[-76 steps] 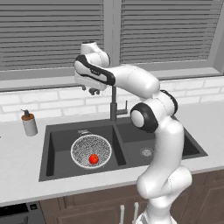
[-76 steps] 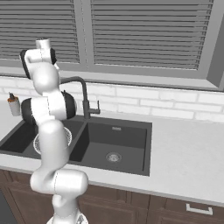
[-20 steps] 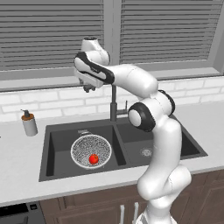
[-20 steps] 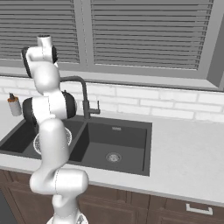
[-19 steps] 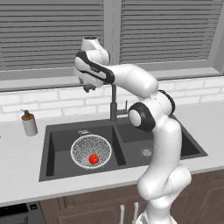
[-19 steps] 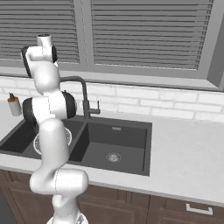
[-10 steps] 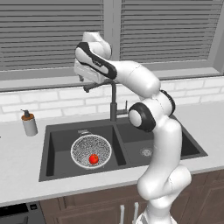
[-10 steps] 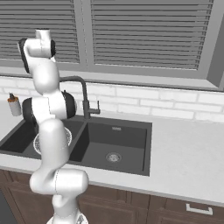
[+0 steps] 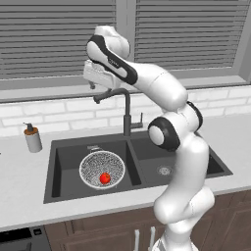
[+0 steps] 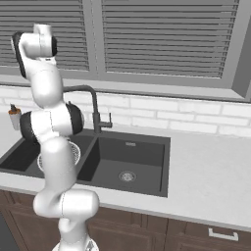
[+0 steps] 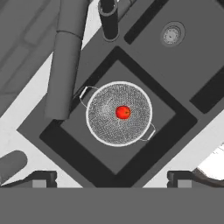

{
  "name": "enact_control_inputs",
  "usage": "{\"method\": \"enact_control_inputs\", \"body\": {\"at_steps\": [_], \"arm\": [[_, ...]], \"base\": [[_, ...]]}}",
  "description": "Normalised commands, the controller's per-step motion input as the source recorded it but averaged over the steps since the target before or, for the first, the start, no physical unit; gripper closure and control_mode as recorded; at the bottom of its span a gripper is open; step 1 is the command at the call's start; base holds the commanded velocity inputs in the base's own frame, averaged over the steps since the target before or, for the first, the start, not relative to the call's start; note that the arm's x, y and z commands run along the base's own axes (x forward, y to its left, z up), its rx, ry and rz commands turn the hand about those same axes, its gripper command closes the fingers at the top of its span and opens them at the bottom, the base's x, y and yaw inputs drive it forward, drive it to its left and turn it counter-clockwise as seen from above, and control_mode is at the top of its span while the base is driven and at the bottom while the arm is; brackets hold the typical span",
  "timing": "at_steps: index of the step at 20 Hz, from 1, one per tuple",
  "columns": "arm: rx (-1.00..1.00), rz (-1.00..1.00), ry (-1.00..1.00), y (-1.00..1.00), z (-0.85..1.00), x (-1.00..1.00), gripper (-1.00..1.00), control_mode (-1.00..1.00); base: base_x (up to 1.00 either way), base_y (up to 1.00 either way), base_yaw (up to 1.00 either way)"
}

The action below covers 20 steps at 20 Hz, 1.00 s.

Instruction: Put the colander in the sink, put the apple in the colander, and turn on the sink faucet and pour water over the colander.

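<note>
Gripper (image 9: 91, 84) sits high above faucet (image 9: 126, 109) spout, fingers wide apart, nothing held. Colander (image 9: 102, 169) rests in left basin of sink (image 9: 55, 162); apple (image 9: 104, 178) lies inside it, approx. centred in hand view (image 11: 123, 112). Soap bottle (image 9: 33, 138) stands on counter left of sink.

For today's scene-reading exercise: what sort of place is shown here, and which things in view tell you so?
A home kitchen, rendered rather than real. The clues: a dark double-basin sink set in a pale counter, a tall faucet, and a colander holding an apple.

end effector (image 9: 91, 84) higher above sink faucet (image 9: 125, 108)
</note>
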Motion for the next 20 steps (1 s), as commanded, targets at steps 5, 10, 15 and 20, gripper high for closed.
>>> {"method": "enact_control_inputs", "body": {"at_steps": [5, 10, 15, 20], "arm": [[0.00, 0.01, 0.00, -0.30, -0.01, -0.95, -1.00, -1.00], [0.00, 0.01, -0.05, -0.61, -0.04, -0.74, -1.00, -1.00], [0.03, 0.00, -0.01, -0.87, 0.00, -0.35, -1.00, -1.00], [0.06, 0.03, -0.01, -0.79, -0.07, -0.19, -1.00, -1.00]], "base": [[0.00, 0.00, 0.00], [0.00, 0.00, 0.00], [0.00, 0.00, 0.00], [0.00, 0.00, 0.00]]}}
